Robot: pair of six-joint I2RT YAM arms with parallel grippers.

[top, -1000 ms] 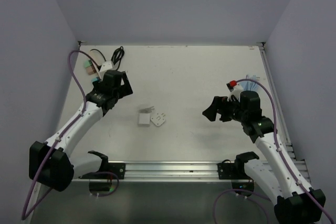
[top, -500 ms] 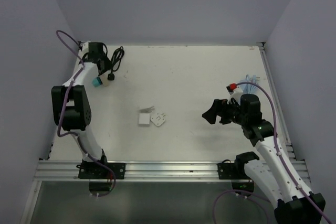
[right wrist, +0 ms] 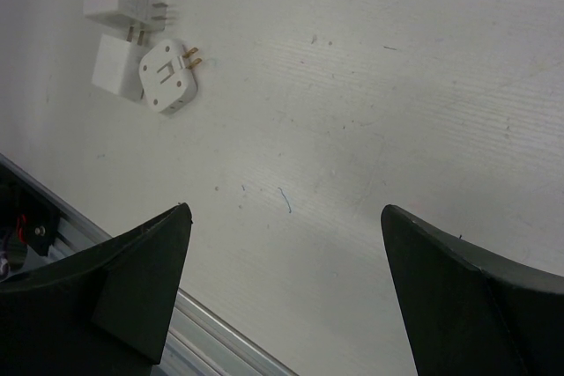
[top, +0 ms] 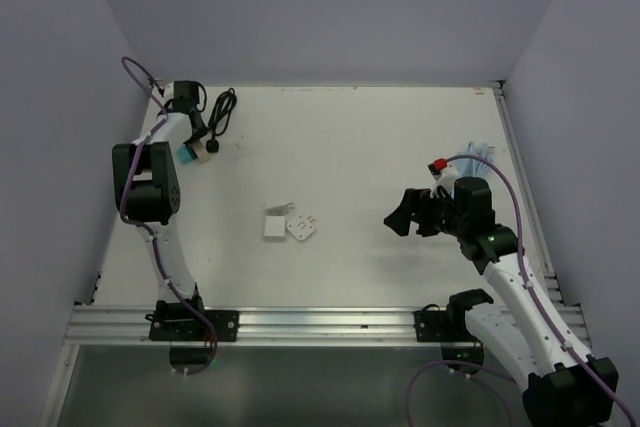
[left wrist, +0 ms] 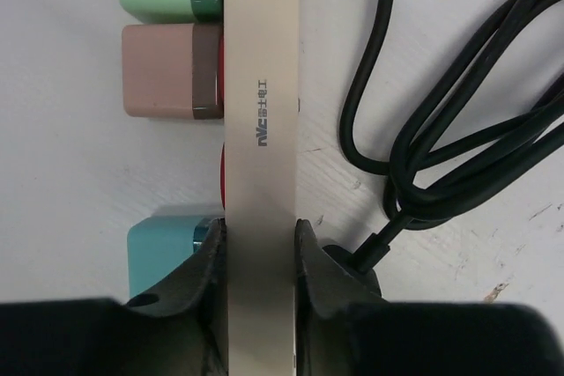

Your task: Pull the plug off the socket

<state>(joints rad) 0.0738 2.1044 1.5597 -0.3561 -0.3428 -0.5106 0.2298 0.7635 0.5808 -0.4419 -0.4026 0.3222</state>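
Beige socket strip point(left wrist: 262, 85) sits clamped in the left gripper point(left wrist: 258, 239), now reached farther back.

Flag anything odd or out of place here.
Three white adapters lie loose in a jumble mid-table, prongs bare, far from the strip. The left gripper clamps the strip's body rather than the teal plug beside it. Nothing looks spilled or damaged.
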